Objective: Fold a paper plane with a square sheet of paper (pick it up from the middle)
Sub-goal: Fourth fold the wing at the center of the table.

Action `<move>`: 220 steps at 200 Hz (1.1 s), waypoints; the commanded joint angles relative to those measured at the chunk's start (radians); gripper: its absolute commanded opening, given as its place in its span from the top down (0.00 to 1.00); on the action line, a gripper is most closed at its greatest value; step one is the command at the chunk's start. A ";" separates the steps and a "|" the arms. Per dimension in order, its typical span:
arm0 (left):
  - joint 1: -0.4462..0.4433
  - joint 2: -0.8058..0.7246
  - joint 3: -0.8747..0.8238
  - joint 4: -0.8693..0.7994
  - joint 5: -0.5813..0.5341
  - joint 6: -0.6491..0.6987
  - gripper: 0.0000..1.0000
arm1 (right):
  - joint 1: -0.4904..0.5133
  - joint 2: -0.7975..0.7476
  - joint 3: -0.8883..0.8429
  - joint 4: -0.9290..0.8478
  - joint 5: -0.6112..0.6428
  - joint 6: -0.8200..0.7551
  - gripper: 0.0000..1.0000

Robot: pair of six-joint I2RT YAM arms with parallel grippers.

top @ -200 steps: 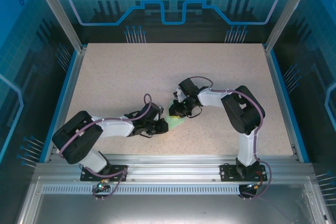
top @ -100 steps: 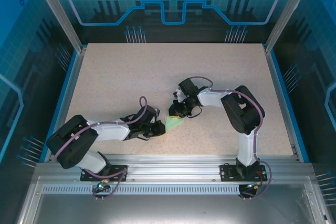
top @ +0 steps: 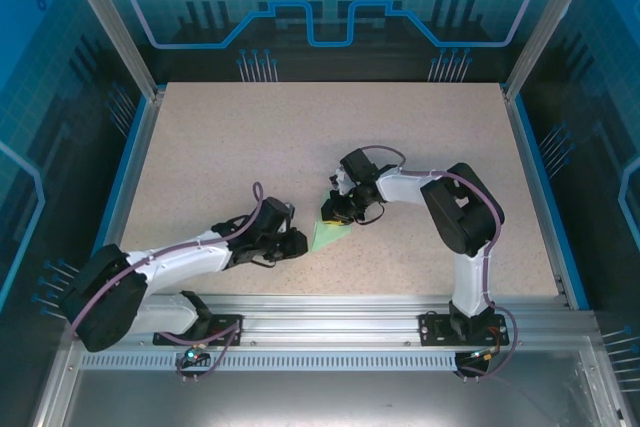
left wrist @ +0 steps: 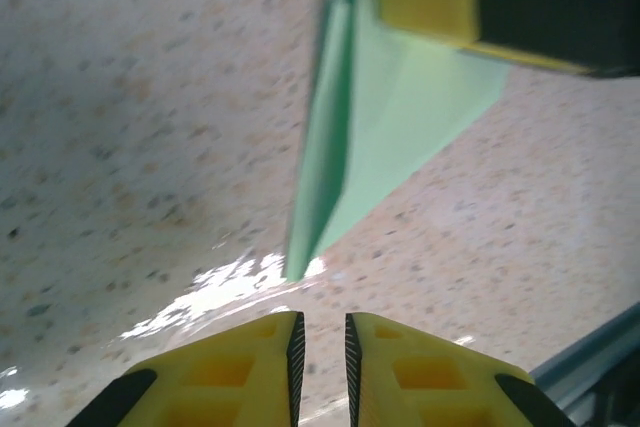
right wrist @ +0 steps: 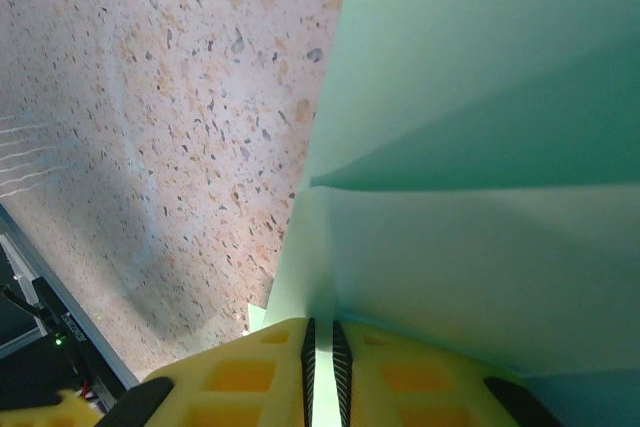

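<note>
seemingly just one paper plane (top: 326, 235)

The paper plane (top: 326, 237) lies between left hand (top: 301, 244) and right hand (top: 339, 211).

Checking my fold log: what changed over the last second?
The left gripper, part open, drew back to the left, off the paper plane, so more of the paper lies exposed. The right gripper stayed clamped on it, and the paper kept its place.
</note>
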 commanded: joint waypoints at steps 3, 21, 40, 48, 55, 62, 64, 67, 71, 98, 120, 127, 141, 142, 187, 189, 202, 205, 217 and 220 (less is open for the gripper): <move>0.009 0.059 0.067 0.064 0.049 0.031 0.78 | -0.003 0.060 -0.007 -0.041 0.084 0.009 0.83; 0.009 0.122 0.090 0.117 0.067 0.032 0.78 | -0.004 0.061 -0.005 -0.046 0.087 0.008 0.83; 0.008 0.176 0.097 0.162 0.067 0.034 0.78 | -0.005 0.057 -0.009 -0.047 0.089 0.008 0.83; 0.008 0.196 0.098 0.186 0.069 0.035 0.78 | -0.004 0.058 -0.009 -0.047 0.088 0.009 0.83; 0.008 0.214 0.098 0.210 0.070 0.037 0.78 | -0.004 0.059 -0.010 -0.045 0.085 0.009 0.83; 0.009 0.231 0.100 0.231 0.069 0.039 0.78 | -0.004 0.059 -0.010 -0.045 0.085 0.010 0.83; 0.009 0.234 0.099 0.236 0.069 0.039 0.78 | -0.003 0.058 -0.010 -0.044 0.084 0.011 0.83; 0.009 0.242 0.099 0.247 0.068 0.039 0.78 | -0.005 0.058 -0.011 -0.043 0.084 0.011 0.83; 0.009 0.251 0.099 0.259 0.066 0.040 0.78 | -0.004 0.058 -0.012 -0.042 0.083 0.011 0.83; 0.010 0.307 0.084 0.313 0.040 0.043 0.79 | -0.004 0.056 -0.013 -0.044 0.084 0.009 0.83; 0.010 0.337 0.077 0.269 -0.008 0.032 0.80 | -0.004 0.058 -0.016 -0.044 0.083 0.009 0.83; 0.012 0.344 0.071 0.249 -0.020 0.027 0.81 | -0.004 0.058 -0.016 -0.044 0.084 0.009 0.83; 0.013 0.360 0.057 0.209 -0.049 0.006 0.83 | -0.005 0.056 -0.018 -0.040 0.082 0.009 0.83; 0.013 0.361 0.056 0.208 -0.050 0.004 0.83 | -0.004 0.055 -0.018 -0.040 0.081 0.010 0.83; 0.011 0.417 -0.014 0.201 -0.058 -0.045 0.86 | -0.006 -0.007 -0.024 -0.007 0.064 0.013 0.82; 0.011 0.418 -0.016 0.200 -0.059 -0.046 0.87 | -0.006 -0.013 -0.026 -0.003 0.064 0.014 0.82; 0.011 0.423 -0.022 0.198 -0.059 -0.049 0.87 | -0.012 -0.061 -0.039 0.013 0.071 0.021 0.82; 0.012 0.424 -0.024 0.197 -0.058 -0.049 0.87 | -0.015 -0.073 -0.045 0.017 0.073 0.024 0.82; 0.012 0.423 -0.024 0.191 -0.062 -0.049 0.87 | -0.027 -0.128 -0.073 0.035 0.097 0.041 0.82; 0.013 0.422 -0.025 0.190 -0.062 -0.049 0.87 | -0.032 -0.143 -0.081 0.039 0.103 0.045 0.82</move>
